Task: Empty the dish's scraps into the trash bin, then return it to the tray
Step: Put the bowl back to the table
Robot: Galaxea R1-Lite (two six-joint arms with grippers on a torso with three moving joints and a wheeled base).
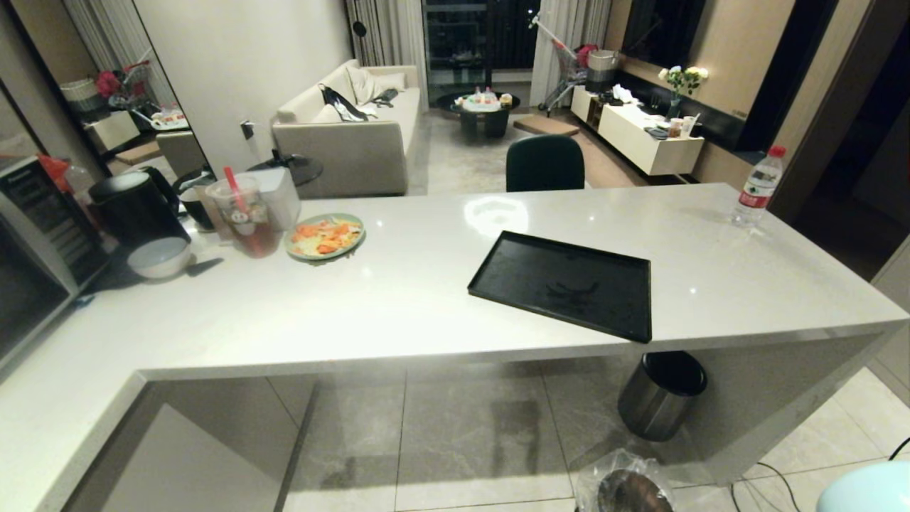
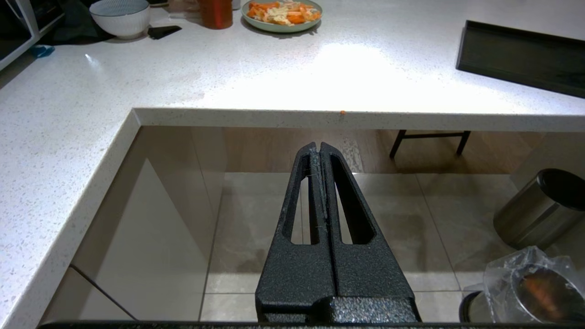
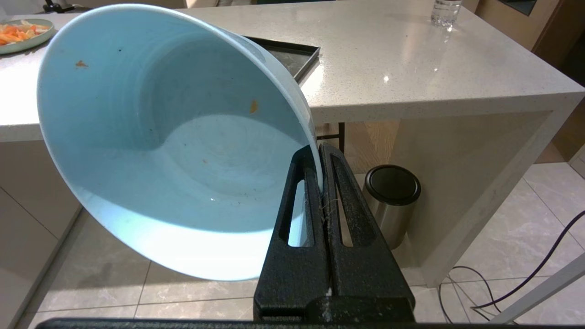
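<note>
Gripping the dish [image 3: 173, 137] by its rim, my right end effector [image 3: 320, 153] held it tilted below the counter [image 3: 411, 68] edge; left end effector [image 2: 318, 147] was closed, empty.

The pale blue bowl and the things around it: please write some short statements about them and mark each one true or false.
1. The right gripper is shut on the rim of the pale blue bowl. True.
2. The bowl holds a big heap of peels. False: only a few tiny orange specks cling inside.
3. The black tray on the counter is bare. True.
4. The left gripper holds a cup. False: its jaws are shut on nothing.
5. The bag-lined trash bin stands on the counter. False: it stands on the floor, near the steel bin with a black lid.
</note>
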